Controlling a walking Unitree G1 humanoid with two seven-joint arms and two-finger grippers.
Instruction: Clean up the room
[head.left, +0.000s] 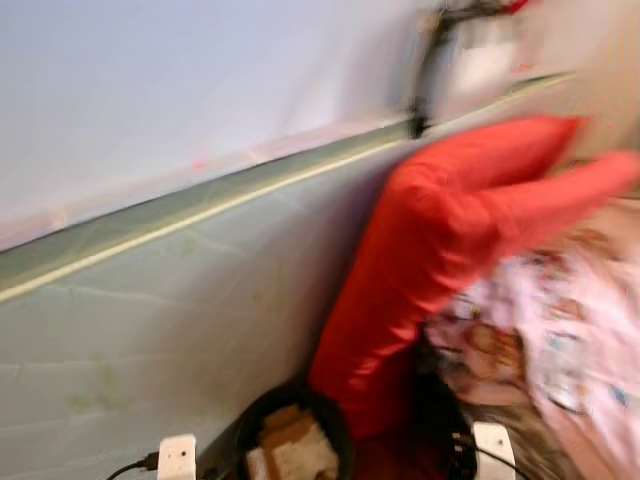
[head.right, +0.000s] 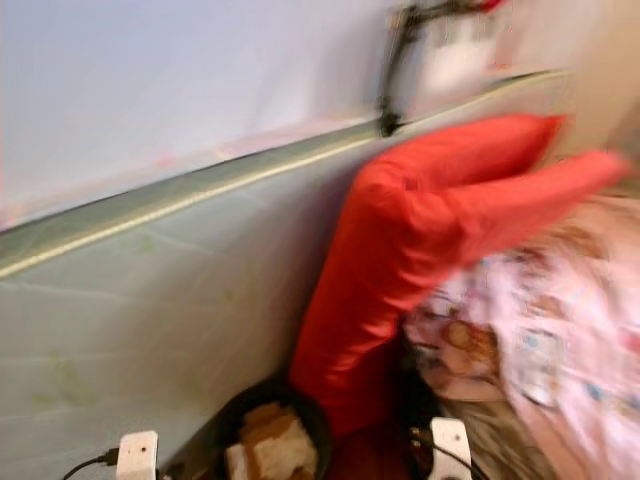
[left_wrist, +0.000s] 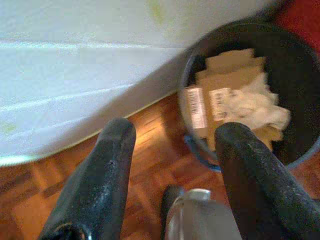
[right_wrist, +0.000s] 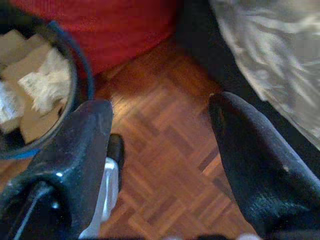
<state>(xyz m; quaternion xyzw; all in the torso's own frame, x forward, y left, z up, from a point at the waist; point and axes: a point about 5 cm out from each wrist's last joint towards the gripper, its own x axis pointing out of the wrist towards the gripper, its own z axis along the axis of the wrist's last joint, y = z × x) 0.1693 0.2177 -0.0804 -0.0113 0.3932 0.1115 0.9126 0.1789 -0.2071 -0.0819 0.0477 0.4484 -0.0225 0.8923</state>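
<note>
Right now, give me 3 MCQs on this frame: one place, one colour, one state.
1. Where is the bin?
A. beside the red cushion
B. on the bed
C. on a shelf

2. What colour is the cushion?
A. blue
B. red
C. green

3. How are the left gripper's jaws?
A. shut on paper
B. shut, empty
C. open, empty

Answers: 1 A, it stands on the floor next to the cushion. 2 B, plainly red. 3 C, wood floor shows between the fingers.
</note>
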